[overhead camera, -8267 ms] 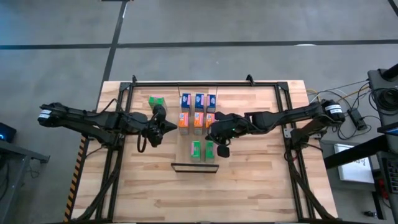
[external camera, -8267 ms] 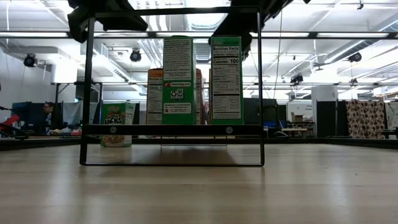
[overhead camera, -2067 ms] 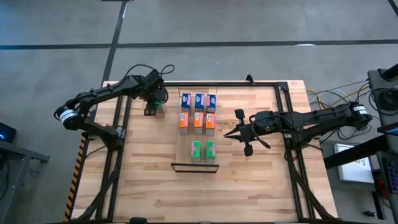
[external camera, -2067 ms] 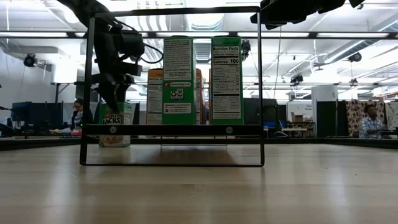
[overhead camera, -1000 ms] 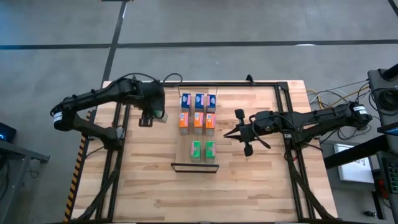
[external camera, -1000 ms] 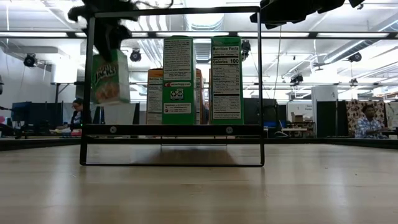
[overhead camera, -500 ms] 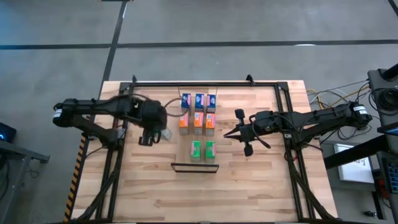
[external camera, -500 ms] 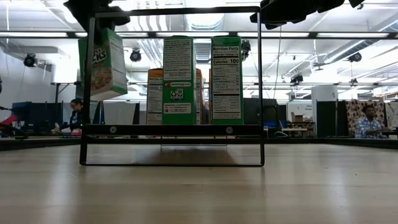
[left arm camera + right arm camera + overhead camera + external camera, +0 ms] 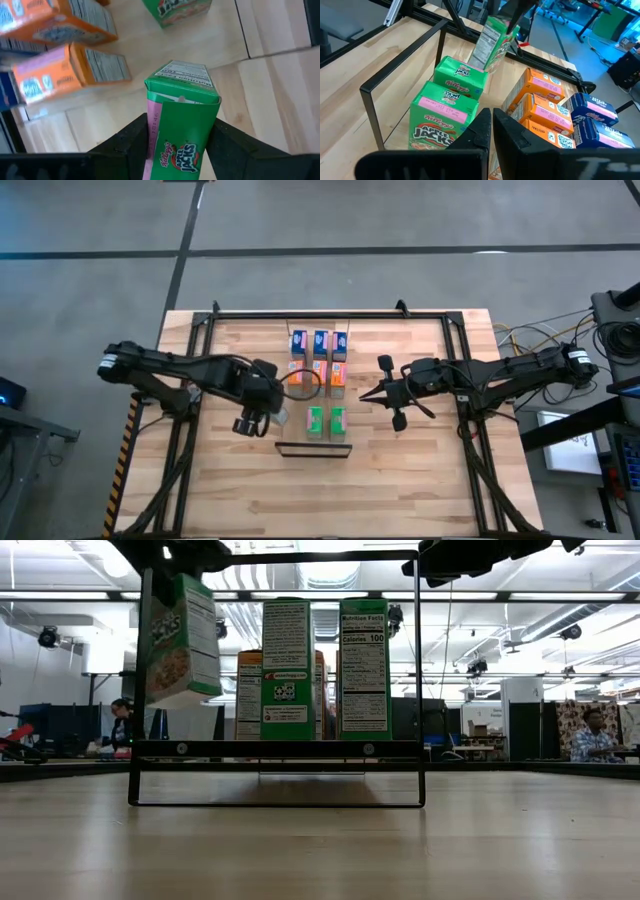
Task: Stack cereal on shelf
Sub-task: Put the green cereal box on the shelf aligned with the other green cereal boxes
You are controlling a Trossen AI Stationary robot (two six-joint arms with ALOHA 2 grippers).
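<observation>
High view: 8 cereal boxes standing on the shelf (image 9: 300,408), a pale smooth wood strip w/ dark metal lip at near end: 3 blue boxes (image 9: 319,341), 3 orange boxes (image 9: 337,373), 2 green boxes (image 9: 326,421). 9th, the held green box (image 9: 277,416), sits just left of the green pair, in the left gripper (image 9: 262,418). Left arm reaches in from table's left, elbow bent, wrist angled down. Right gripper (image 9: 366,394) waits right of the shelf, arm stretched out high.

Low view: held green box (image 9: 180,638) hangs tilted, off the table, left of the 2 upright green ones; thin black wire frame (image 9: 275,748) in front.

Left wrist: fingers (image 9: 132,142) clamped on both sides of the glossy cardboard box.

Right wrist: own jaws pressed together, nothing btwn them; planked table (image 9: 400,50) beneath.
</observation>
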